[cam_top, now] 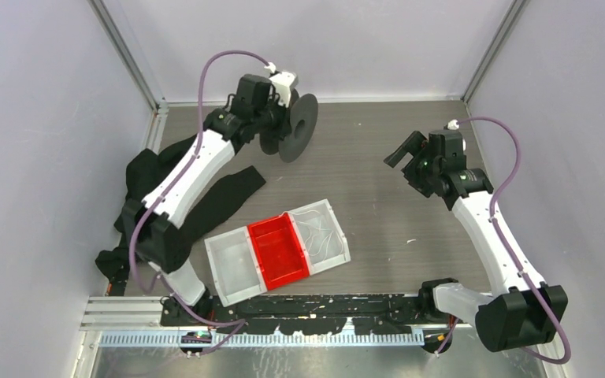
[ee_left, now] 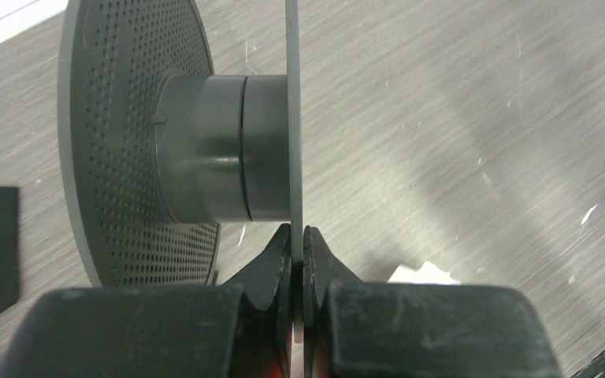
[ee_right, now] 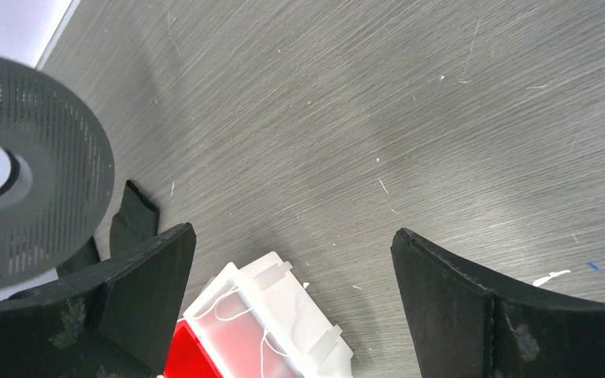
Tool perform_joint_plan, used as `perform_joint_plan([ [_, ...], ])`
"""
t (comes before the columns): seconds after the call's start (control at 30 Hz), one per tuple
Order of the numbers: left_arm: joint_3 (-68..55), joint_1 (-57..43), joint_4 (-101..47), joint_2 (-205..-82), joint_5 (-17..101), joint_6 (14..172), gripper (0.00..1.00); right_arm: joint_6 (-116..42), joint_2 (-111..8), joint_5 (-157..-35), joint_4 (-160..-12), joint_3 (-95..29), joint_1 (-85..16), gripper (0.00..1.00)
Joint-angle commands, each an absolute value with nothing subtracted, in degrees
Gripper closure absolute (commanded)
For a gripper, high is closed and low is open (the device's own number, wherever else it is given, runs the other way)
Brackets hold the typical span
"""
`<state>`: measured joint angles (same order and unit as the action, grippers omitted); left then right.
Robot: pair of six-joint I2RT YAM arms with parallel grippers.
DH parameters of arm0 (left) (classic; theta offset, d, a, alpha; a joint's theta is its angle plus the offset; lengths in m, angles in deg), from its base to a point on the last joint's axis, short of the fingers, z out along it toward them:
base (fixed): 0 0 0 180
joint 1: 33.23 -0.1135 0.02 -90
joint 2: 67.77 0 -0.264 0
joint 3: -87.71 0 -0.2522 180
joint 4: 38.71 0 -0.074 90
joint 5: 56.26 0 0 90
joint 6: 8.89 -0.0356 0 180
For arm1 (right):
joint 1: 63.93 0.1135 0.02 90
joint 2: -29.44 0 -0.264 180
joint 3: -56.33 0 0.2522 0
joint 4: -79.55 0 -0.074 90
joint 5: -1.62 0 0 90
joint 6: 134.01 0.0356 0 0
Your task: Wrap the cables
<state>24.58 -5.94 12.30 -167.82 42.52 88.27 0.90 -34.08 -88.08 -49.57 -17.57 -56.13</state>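
Closest to us, a row of three small plastic boxes (cam_top: 277, 250) sits on the grey streaky surface (cam_top: 394, 213). There is a clear box at each end and a red one in the middle. The thin white string-like cables (cam_top: 322, 234) lie loosely curled inside the clear box at the right end. We see them there from the right wrist camera too (ee_right: 240, 311).

A wide black cloth strap (cam_top: 222, 197) lies on the surface just left of the boxes.

Farther back on the right, the right fingers (ee_right: 146, 272) hang over the surface. They are wide apart and hold nothing.

Farthest back on the left, the left fingers (ee_left: 282, 256) are squeezed together on the thin rim of a round grey plastic spool with tiny holes (ee_left: 205, 150). We cannot tell if the spool touches the surface.
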Motion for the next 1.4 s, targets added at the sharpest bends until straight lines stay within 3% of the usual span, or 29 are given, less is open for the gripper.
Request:
perform_joint_plan([
  [0.0, 16.9, -1.9, 9.3, -161.5, 34.2, 79.3, 1.0, 2.0, -35.1, -90.6, -53.5, -17.3, -56.1, 0.0],
  [0.27, -0.2, 0.9, -0.1, -154.2, 28.4, 82.1, 1.0, 1.8, -35.3, -91.2, -53.9, -17.2, -56.2, 0.0],
  [0.7, -3.5, 1.7, -0.4, -152.9, 32.3, 84.2, 1.0, 2.2, -34.4, -91.5, -54.2, -16.3, -56.2, 0.0],
  [0.8, -1.9, 1.7, 3.1, -153.6, 32.0, 85.2, 0.85, 2.1, -34.5, -91.5, -54.2, -16.4, -56.2, 0.0],
  [0.9, -0.8, 1.7, 5.4, -153.7, 31.5, 85.8, 0.62, 1.9, -34.5, -91.8, -54.2, -16.4, -56.1, 0.0],
  [1.0, -0.1, 1.7, 6.4, -152.7, 31.4, 85.7, 0.51, 1.2, -34.4, -92.0, -53.9, -16.5, -56.1, 0.0],
  [1.2, 4.3, 1.7, 10.0, -150.8, 31.7, 85.5, 0.49, -3.7, -32.7, -95.3, -54.5, -16.6, -54.7, 0.0],
  [1.37, 10.4, 1.7, 14.5, -149.6, 31.9, 85.9, 0.49, -13.6, -31.4, -95.5, -53.4, -18.2, -45.9, 0.0],
])
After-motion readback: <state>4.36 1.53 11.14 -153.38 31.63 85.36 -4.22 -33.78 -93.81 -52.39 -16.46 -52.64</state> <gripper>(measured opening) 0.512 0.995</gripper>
